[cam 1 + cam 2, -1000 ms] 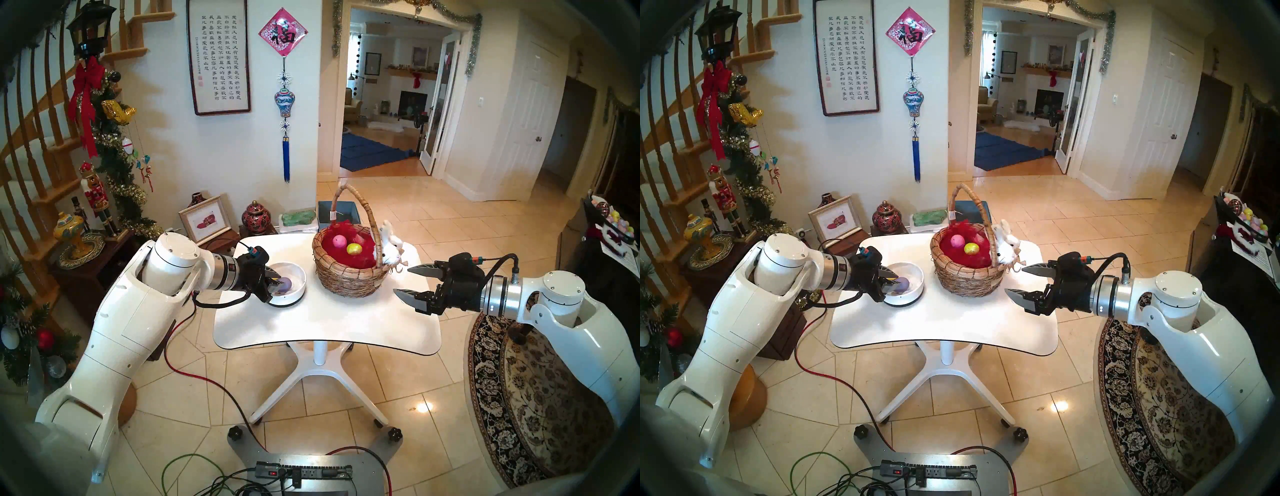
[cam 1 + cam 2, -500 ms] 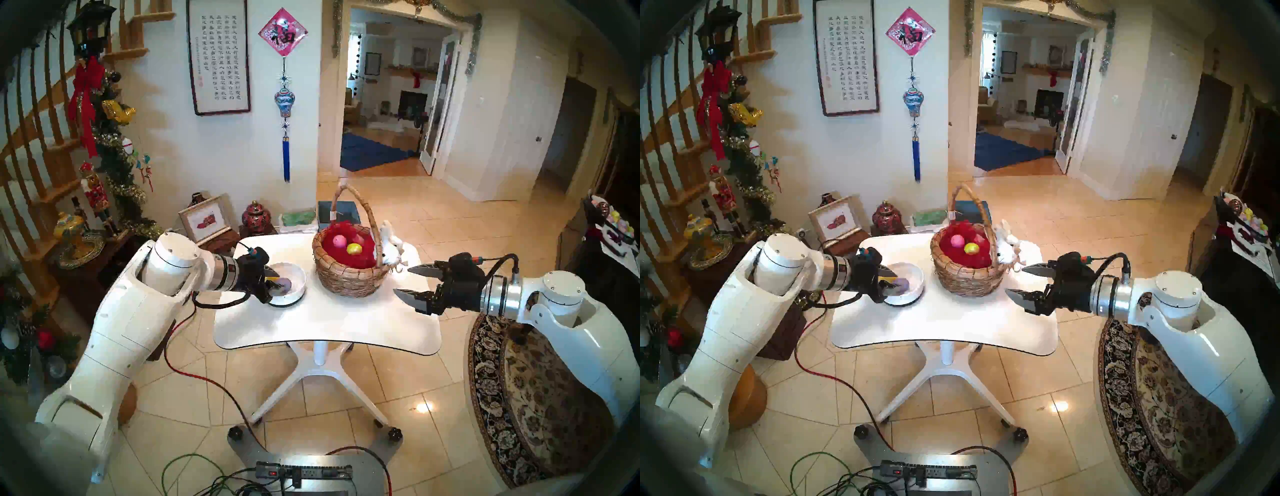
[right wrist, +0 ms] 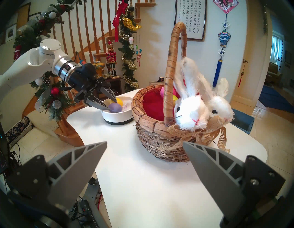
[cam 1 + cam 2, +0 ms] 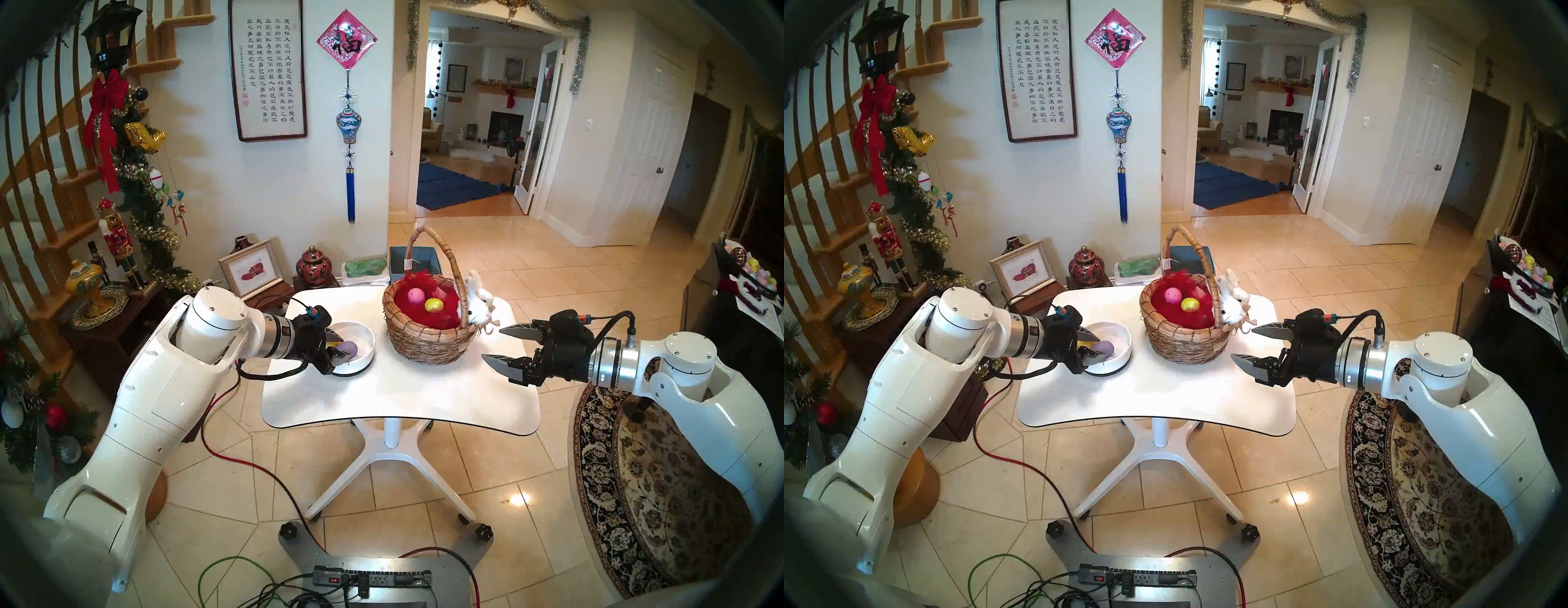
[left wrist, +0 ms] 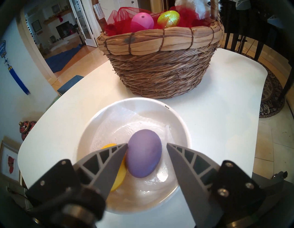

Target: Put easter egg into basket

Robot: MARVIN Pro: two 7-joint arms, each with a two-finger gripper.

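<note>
A purple easter egg [image 5: 144, 156] lies in a low white bowl [image 5: 175, 121] beside a plain yellow egg [image 5: 118, 176]. My left gripper [image 5: 147, 144] is open and reaches down into the bowl. Its fingers straddle the purple egg: one sits against the egg's side and the other stands a little off it. The wicker basket [image 4: 428, 344], with its red lining, holds a pink egg [image 4: 415, 295] and a glittery yellow egg [image 4: 433, 304]. It stands just right of the bowl. My right gripper [image 4: 492, 344] hovers open at the basket's right side and holds nothing.
A white plush bunny [image 3: 190, 111] and a burlap bow sit on the basket's rim, facing my right gripper. The tall arched handle [image 3: 175, 63] spans the basket. The white table [image 4: 403, 395] ends close to the bowl's left side. A cabinet with ornaments stands left of the table.
The left gripper's jaws have spread apart around the purple egg, which stays in the bowl. The right arm has not moved.
</note>
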